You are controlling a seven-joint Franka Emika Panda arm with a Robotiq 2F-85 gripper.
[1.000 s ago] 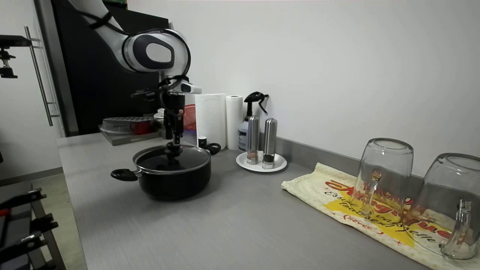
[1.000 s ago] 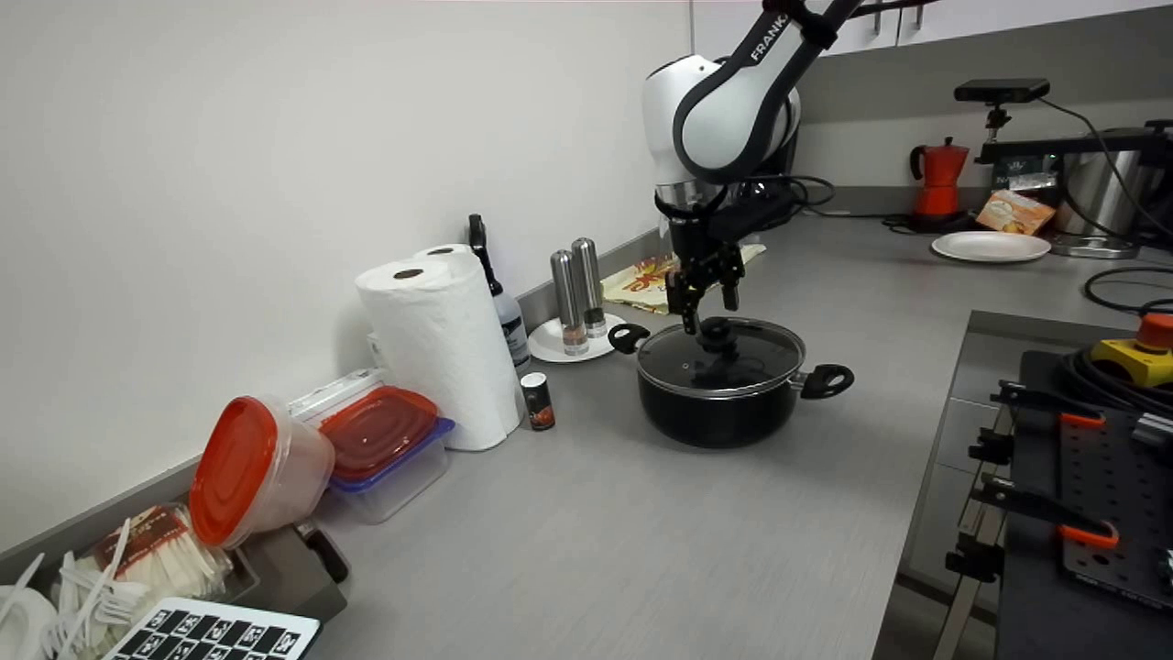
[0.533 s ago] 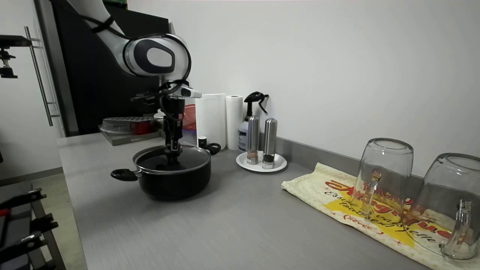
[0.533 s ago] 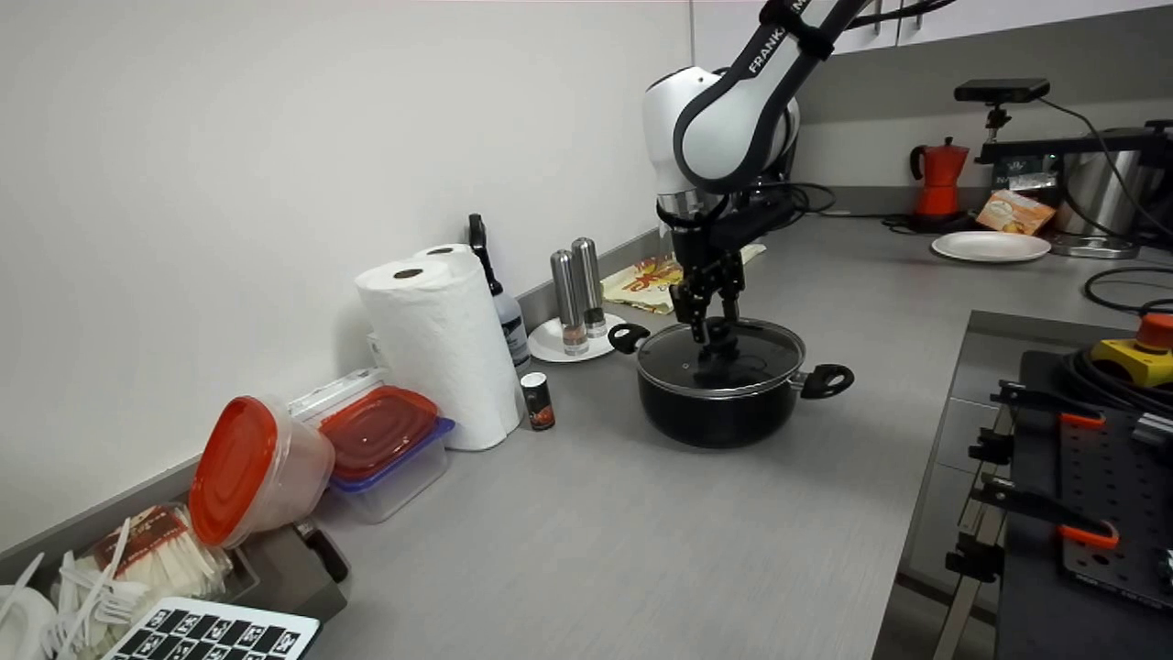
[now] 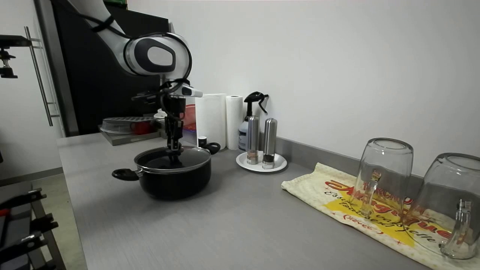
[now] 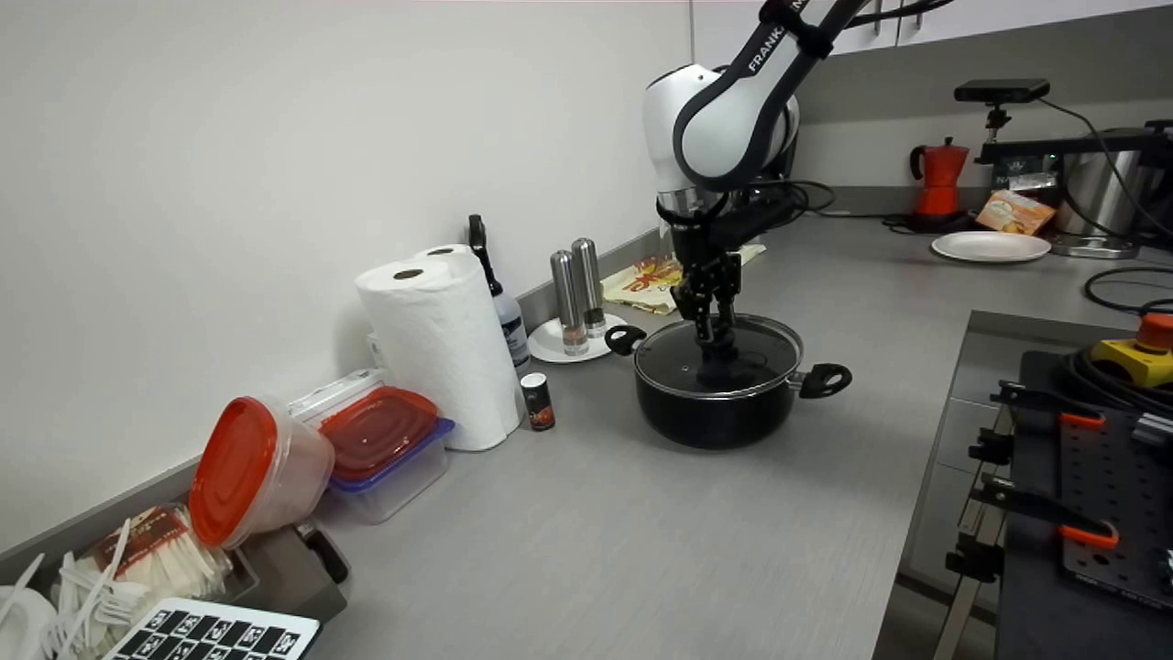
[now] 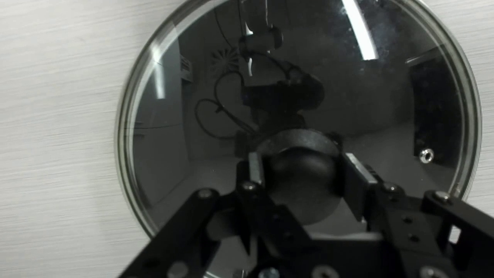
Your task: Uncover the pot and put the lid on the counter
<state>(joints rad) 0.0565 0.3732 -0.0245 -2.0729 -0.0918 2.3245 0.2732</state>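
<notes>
So the hand [image 7: 305, 173] is clamped on the knob [image 7: 305, 185] of the lid [image 6: 669, 362], closed to knob width; lid's sitting on the pot [image 6: 713, 423]. Pot's parked on the worktop [image 6: 641, 550].

Lid [image 7: 347, 110] shows dark, mirror-glossy glass; rim [image 7: 124, 131], shiny metal. Knob [image 7: 303, 181] looks matt black plastic. Pot [image 6: 715, 424]: smooth black sides, soft sheen; handles [image 6: 826, 380] plastic-looking. Counter [image 6: 641, 532] is matt grey, finely streaked. Mills [image 5: 270, 137]: brushed-looking metal. Mugs [image 5: 390, 168]: clear glossy glass. Towel [image 5: 339, 200]: printed cloth. Rolls [image 6: 444, 367]: dull white paper, slightly rough. Saucer [image 5: 280, 163]: smooth, glossy white.
</notes>
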